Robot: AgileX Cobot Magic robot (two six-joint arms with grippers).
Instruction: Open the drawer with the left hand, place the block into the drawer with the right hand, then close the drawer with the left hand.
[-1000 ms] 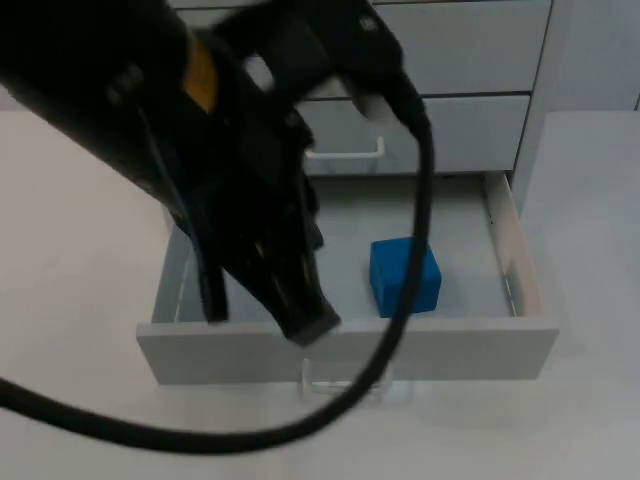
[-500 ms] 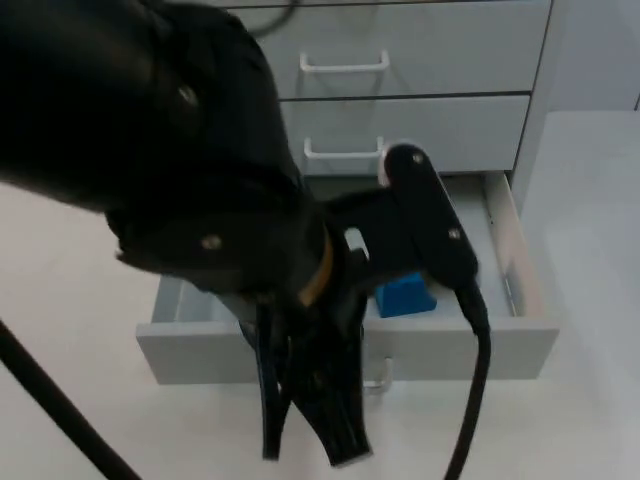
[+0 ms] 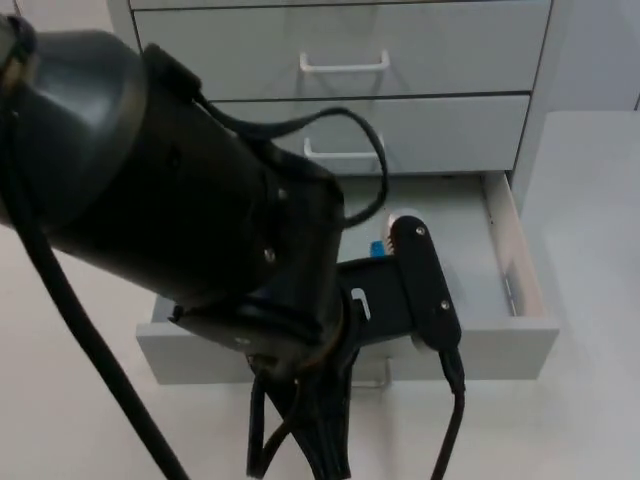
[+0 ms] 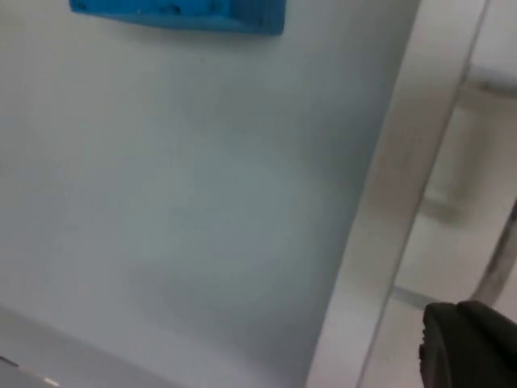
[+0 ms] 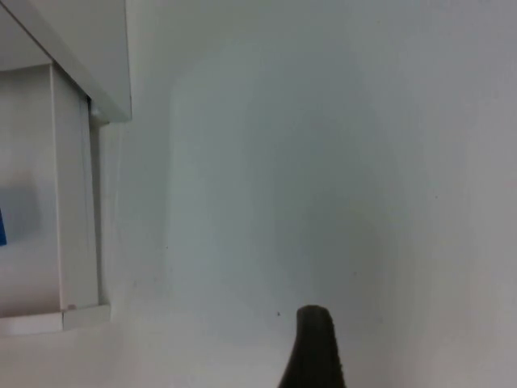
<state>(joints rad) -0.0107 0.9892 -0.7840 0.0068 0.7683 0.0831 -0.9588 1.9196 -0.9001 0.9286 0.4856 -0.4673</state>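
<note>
Matt grey drawer [image 3: 520, 345], smooth; white glossy handles [image 3: 343, 66]; smooth blue block [image 4: 178, 14]; matt white table [image 5: 323, 162].

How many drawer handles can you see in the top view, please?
3: one on the upper drawer, one on the middle drawer, one partly visible on the open drawer's front behind the left arm. Others may be hidden.
</note>
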